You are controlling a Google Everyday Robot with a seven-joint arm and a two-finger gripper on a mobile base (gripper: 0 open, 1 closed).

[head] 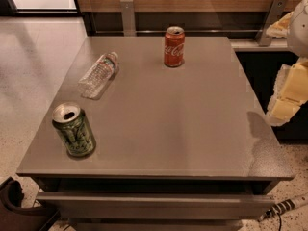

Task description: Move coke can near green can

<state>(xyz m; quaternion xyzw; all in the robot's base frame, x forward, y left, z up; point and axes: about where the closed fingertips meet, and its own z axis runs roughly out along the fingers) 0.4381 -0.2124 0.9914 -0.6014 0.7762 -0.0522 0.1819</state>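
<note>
Right of table point(159, 129), hand point(286, 97), well apart from coke can point(174, 46)

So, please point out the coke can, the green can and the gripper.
coke can point(174, 49): camera view, red labelled side.
green can point(76, 134): camera view, green side wall.
gripper point(282, 109): camera view, right edge, pale lower end.

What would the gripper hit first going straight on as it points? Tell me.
Probably the table at its right edge: the gripper hangs at the picture's right side, seemingly pointing down-left. Depth is unclear.
</note>
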